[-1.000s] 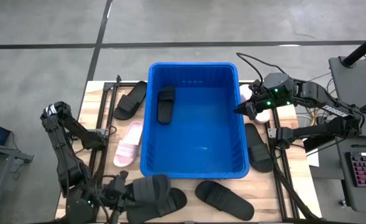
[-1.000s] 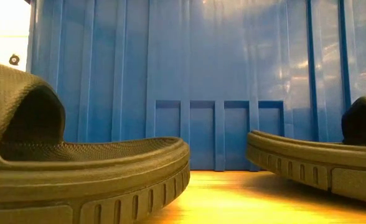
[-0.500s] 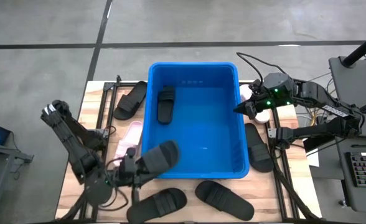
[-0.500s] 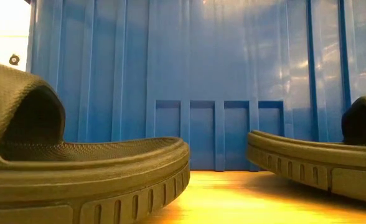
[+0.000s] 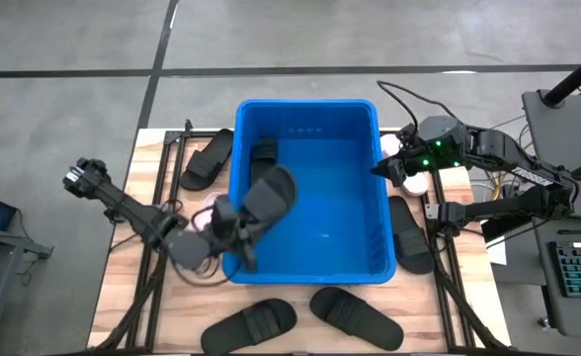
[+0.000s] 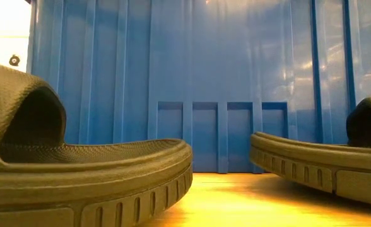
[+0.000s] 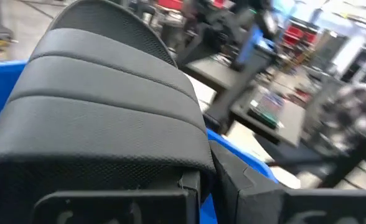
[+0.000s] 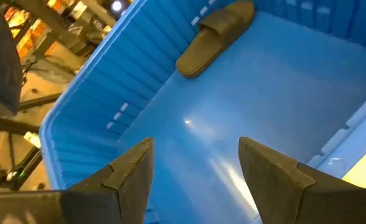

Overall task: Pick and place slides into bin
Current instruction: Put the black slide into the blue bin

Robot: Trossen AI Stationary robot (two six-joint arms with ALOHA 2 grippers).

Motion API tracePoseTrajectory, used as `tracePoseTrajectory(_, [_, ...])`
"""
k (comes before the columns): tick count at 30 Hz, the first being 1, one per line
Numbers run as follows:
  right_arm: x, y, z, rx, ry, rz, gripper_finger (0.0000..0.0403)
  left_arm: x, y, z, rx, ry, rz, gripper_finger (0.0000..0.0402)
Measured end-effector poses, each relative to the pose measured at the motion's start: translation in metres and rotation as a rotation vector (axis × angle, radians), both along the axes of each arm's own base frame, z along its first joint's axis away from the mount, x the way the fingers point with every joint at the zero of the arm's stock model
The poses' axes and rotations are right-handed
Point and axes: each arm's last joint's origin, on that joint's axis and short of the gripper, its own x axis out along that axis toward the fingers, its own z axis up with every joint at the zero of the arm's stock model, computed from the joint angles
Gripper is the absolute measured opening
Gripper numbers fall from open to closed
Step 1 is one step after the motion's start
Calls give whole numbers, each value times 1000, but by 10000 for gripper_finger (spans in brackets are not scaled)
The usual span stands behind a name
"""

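Left gripper [image 5: 233, 220] carries a black slide [image 5: 268, 194] above the blue bin [image 5: 308, 111]

Its jaws are closed on the slide, over the bin's left side; right gripper [image 5: 389, 171] waits partly open and empty at the right rim; another black slide [image 5: 262, 166] lies inside.

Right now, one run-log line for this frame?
left end effector: shut on black slide, over bin left rim | right end effector: open, at bin right rim | in bin: one black slide
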Motion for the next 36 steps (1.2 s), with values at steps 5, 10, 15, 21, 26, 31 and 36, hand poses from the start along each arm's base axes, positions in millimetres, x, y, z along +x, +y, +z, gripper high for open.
tracePoseTrajectory(5, [0, 0, 0, 48, -10, -49, 224, 18, 30, 0, -17, -27, 124, 0])
tracePoseTrajectory(10, [0, 0, 0, -16, 4, 2, 224, 43, 59, -3, -54, -116, 241, 0])
tracePoseTrajectory(15, [0, 0, 0, -26, 7, -1, 224, 69, 85, -12, -76, -182, 328, 0])
tracePoseTrajectory(21, [0, -1, 0, -39, 9, 6, 224, 95, 110, -37, -158, -215, 416, 0])
tracePoseTrajectory(26, [0, -2, 0, -97, 19, -21, 224, 115, 125, -64, -212, -204, 463, 0])
tracePoseTrajectory(31, [0, -3, 1, -113, 22, -21, 224, 132, 138, -87, -250, -220, 506, 0])
tracePoseTrajectory(36, [0, -3, 1, -137, 29, -2, 224, 145, 147, -104, -258, -238, 516, 0])
